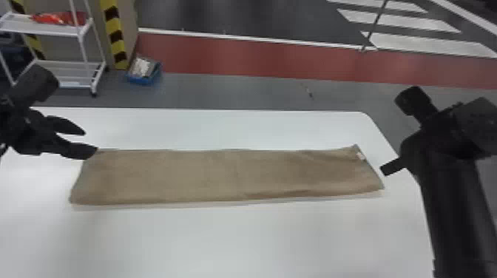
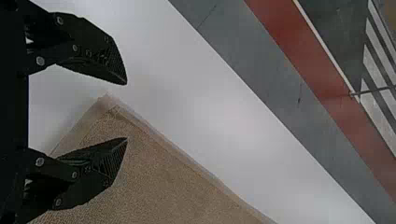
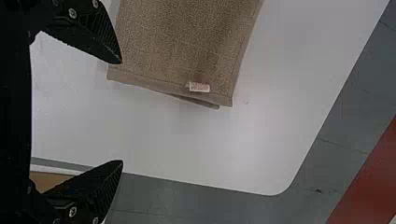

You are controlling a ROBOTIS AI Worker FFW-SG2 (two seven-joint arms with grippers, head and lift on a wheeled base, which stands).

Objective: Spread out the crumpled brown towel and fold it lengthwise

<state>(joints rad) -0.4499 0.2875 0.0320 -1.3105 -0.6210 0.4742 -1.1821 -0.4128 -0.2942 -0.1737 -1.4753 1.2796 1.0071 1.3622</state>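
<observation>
The brown towel [image 1: 222, 175] lies flat on the white table as a long strip running left to right, folded over lengthwise. At its far left corner my left gripper [image 1: 90, 141] stands open, one finger overlapping that corner in the head view. The left wrist view has the open left gripper [image 2: 127, 111] around the towel corner [image 2: 112, 109], holding nothing. My right gripper [image 1: 388, 169] is just off the towel's right end. In the right wrist view the right gripper [image 3: 122, 112] is wide open, near the end of the towel [image 3: 182, 51] with its white tag [image 3: 199, 87].
The white table [image 1: 222, 240] extends around the towel, its right edge beneath my right arm. Beyond it on the floor are a blue bin [image 1: 144, 78] and a white shelf cart [image 1: 74, 66] at the back left.
</observation>
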